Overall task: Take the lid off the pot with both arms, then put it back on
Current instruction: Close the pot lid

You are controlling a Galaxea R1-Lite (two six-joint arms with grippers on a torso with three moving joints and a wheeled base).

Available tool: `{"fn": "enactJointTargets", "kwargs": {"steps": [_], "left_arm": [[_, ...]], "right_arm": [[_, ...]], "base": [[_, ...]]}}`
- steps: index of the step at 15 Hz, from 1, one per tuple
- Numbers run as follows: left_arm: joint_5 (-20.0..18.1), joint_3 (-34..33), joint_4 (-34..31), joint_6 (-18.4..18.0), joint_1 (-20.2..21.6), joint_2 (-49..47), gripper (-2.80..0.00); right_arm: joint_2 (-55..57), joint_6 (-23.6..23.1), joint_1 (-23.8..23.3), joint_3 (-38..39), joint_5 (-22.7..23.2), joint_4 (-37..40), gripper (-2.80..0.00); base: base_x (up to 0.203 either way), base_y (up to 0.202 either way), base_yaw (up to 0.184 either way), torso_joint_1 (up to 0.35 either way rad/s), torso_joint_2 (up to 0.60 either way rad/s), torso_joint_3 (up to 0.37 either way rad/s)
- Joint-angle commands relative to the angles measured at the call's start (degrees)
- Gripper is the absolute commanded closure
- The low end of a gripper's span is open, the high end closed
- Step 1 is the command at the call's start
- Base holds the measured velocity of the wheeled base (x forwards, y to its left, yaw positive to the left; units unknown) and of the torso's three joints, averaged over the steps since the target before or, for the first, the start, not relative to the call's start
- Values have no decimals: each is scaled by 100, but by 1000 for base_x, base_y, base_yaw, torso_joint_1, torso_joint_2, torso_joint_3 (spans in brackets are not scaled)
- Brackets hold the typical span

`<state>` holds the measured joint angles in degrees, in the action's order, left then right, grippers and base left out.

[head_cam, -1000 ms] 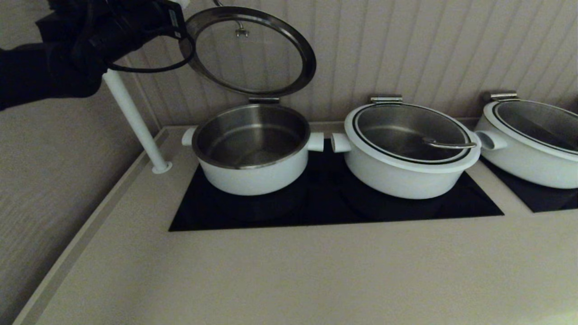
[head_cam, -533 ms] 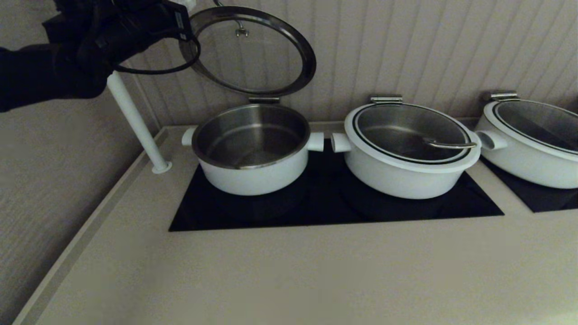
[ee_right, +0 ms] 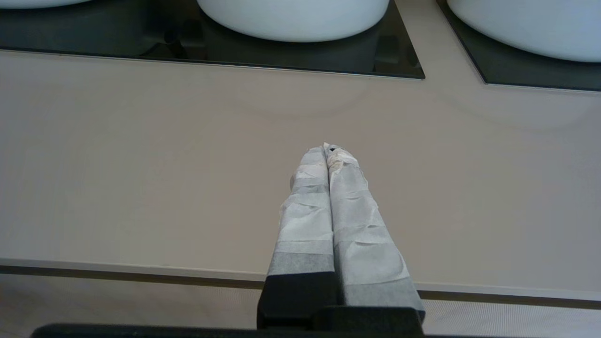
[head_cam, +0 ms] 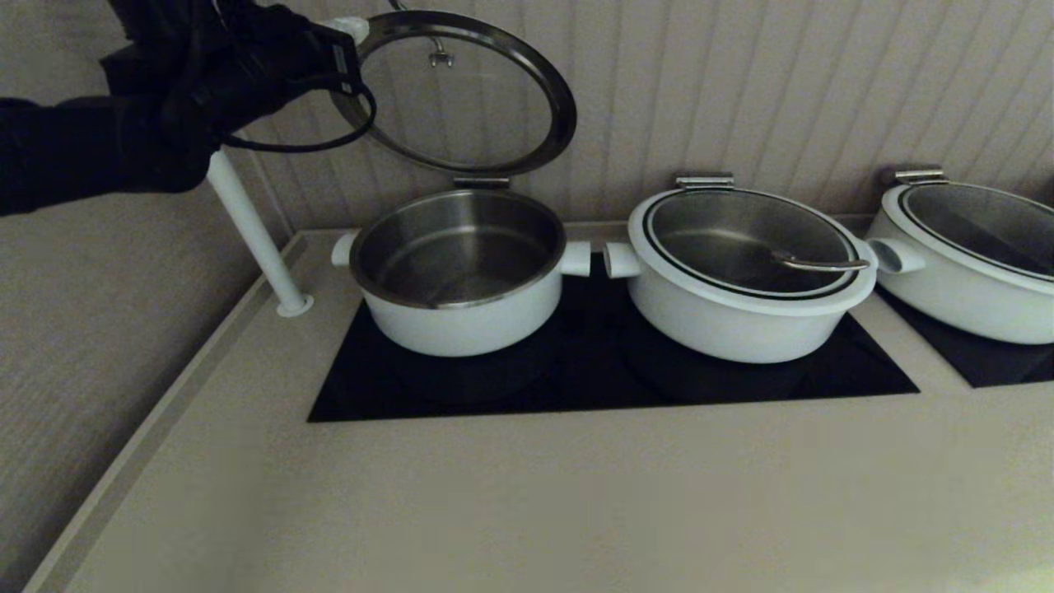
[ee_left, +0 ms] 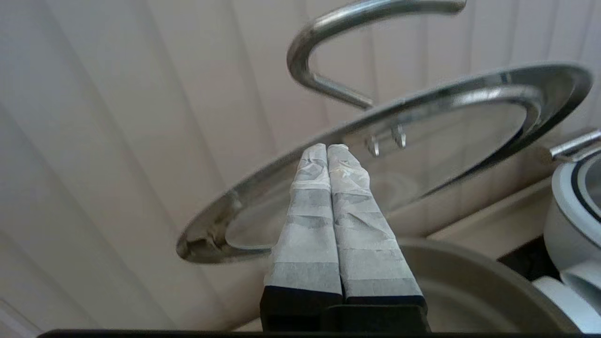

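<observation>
The pot (head_cam: 457, 317) stands open on the left of the black hob, steel inside showing. The lid (head_cam: 457, 91) stands tilted up behind and above it, on a steel hinge at the pot's back rim. My left gripper (head_cam: 350, 29) is at the lid's upper left rim. In the left wrist view it (ee_left: 327, 148) is shut with nothing between the fingers, tips at the lid's (ee_left: 446, 122) edge, below the wire handle (ee_left: 319, 42). I cannot tell whether they touch it. My right gripper (ee_right: 327, 149) is shut and empty, low over the beige counter, out of the head view.
Two wider white pots with lids on stand to the right (head_cam: 745, 280) and far right (head_cam: 972, 255). A white slanted post (head_cam: 251, 235) rises from the counter's back left corner. A ribbed wall is close behind the pots. Beige counter (head_cam: 535, 502) stretches in front of the hob.
My left arm has moved right, bringing its gripper closer to the lid's upper left rim. The lid, still raised, and the pot have not moved.
</observation>
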<state>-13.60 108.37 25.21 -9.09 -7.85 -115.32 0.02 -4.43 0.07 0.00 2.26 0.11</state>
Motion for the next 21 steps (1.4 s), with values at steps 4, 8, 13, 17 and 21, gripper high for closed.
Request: {"fn": "enactJointTargets", "kwargs": {"steps": [4, 8, 13, 17, 21], "left_arm": [[-2, -135, 53, -5, 3, -31, 0], [2, 244, 25, -4, 7, -126, 0], [-2, 281, 88, 3, 20, -87, 0], [-8, 281, 555, 21, 20, -217, 0], [-43, 282, 759, 22, 19, -382, 0]], "right_arm": [[-2, -5, 1, 0, 3, -2, 0], [0, -5, 1, 0, 3, -2, 0], [-2, -5, -1, 0, 3, -2, 0], [-2, -5, 1, 0, 3, -2, 0], [-1, -5, 1, 0, 3, 1, 0]], "base": [[0, 0, 0, 0, 0, 0], [0, 0, 0, 0, 0, 0], [0, 0, 0, 0, 0, 0], [0, 0, 0, 0, 0, 0], [0, 0, 0, 0, 0, 0]]}}
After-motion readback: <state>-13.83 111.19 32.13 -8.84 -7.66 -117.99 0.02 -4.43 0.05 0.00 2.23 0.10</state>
